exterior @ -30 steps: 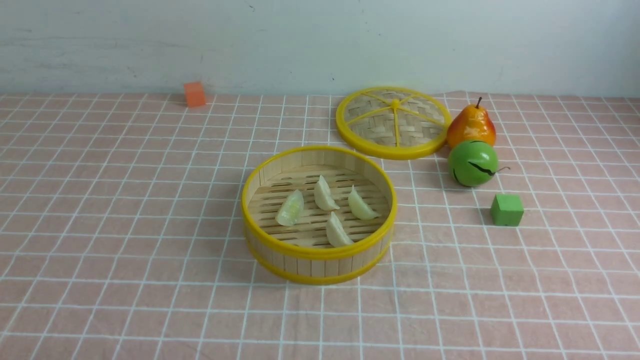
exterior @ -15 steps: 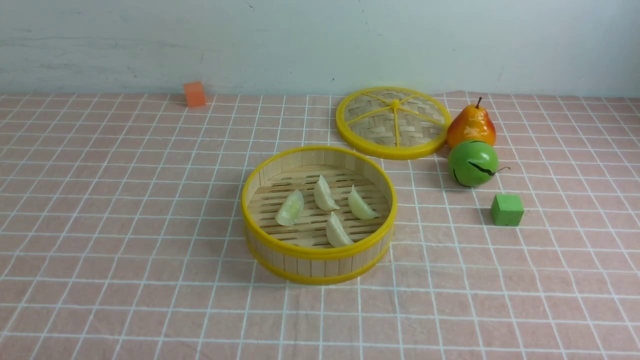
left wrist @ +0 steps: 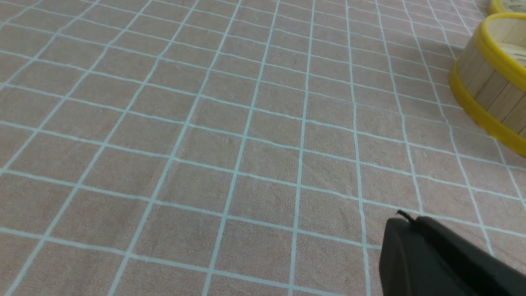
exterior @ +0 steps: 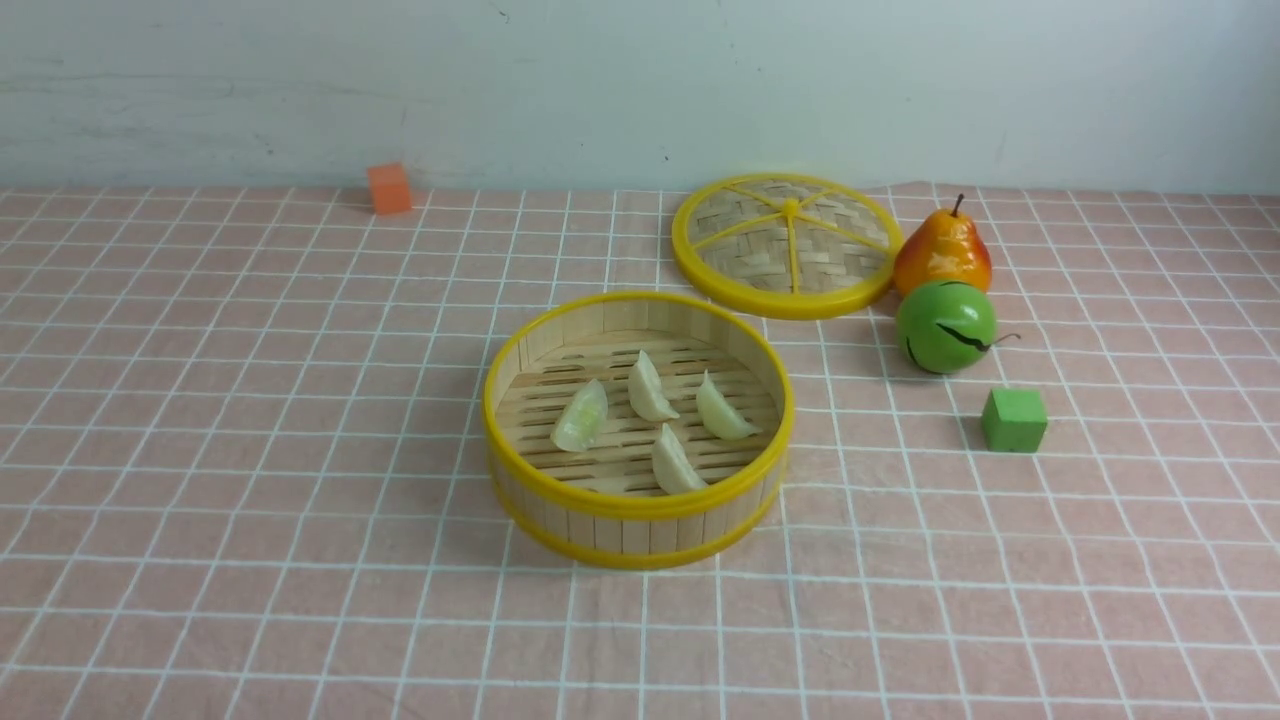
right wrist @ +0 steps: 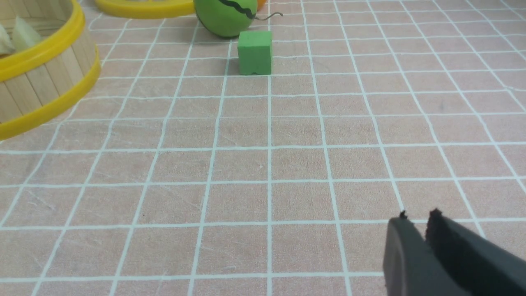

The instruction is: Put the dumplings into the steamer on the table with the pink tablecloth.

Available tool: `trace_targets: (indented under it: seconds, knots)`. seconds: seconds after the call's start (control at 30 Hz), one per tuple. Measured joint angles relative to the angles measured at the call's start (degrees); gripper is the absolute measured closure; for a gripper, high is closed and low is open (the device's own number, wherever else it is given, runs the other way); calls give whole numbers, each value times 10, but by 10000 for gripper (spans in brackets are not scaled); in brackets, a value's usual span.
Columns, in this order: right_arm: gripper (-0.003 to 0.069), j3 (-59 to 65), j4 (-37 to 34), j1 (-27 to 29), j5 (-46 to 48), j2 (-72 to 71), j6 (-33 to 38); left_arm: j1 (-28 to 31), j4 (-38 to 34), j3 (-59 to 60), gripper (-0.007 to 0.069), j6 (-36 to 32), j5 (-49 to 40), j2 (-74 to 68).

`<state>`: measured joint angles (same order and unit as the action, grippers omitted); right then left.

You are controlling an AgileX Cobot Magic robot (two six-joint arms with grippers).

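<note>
The black left gripper (left wrist: 404,220), cut off at the frame edge, has its jaws pressed together, empty. The black right gripper (right wrist: 417,216) shows a narrow gap, holding nothing. Four pale crescent dumplings (exterior: 648,388) lie inside the yellow-rimmed bamboo steamer (exterior: 637,502) on the pink grid tablecloth (exterior: 250,450).

Woven yellow-rimmed lid (exterior: 787,245) lies flat toward the back wall, our landmark. Touching its right edge stands an orange-red pear (exterior: 942,250), upright, stem up. Just in front of the pear sits a green round fruit (exterior: 945,326), seemingly touching it. Nearer still, a green cube (exterior: 1014,420). Far left of the lid, an orange cube (exterior: 389,188).
</note>
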<state>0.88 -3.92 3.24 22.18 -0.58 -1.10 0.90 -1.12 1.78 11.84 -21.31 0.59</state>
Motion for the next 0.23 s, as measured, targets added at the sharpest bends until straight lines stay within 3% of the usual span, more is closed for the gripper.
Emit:
trace_targets:
  seconds: [0.23]
  knots:
    - [568, 0, 0, 0, 0, 0, 0, 0, 0, 0, 638, 0, 0, 0]
